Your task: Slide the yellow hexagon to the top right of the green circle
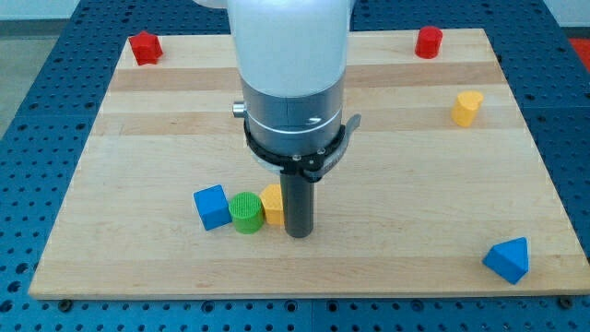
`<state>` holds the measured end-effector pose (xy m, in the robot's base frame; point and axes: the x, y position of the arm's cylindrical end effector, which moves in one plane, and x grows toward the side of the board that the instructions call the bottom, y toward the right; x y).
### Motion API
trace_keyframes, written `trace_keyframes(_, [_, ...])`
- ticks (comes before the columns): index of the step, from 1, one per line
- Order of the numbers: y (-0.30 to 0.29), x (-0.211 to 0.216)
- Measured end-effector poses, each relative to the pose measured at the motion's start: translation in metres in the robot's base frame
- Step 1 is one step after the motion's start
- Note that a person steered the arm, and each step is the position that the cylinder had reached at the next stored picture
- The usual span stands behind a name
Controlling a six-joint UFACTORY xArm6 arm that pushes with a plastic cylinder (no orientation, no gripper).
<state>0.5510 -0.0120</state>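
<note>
The green circle (pixel 246 212) stands low on the board, left of centre. A yellow block (pixel 272 204) touches its right side; my rod hides part of it, so its shape is unclear. My tip (pixel 299 232) rests on the board right against the yellow block's right side. A blue cube (pixel 211 206) sits just left of the green circle. A second yellow block (pixel 467 108) stands far off at the view's right, in the upper half.
A red block (pixel 145 47) sits at the top left corner and a red cylinder (pixel 429 41) near the top right. A blue triangle (pixel 508 259) lies at the bottom right. The wooden board (pixel 138 138) lies on a blue perforated table.
</note>
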Motion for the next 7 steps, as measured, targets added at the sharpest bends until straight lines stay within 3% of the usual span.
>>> trace_keyframes(7, [0.0010, -0.0101])
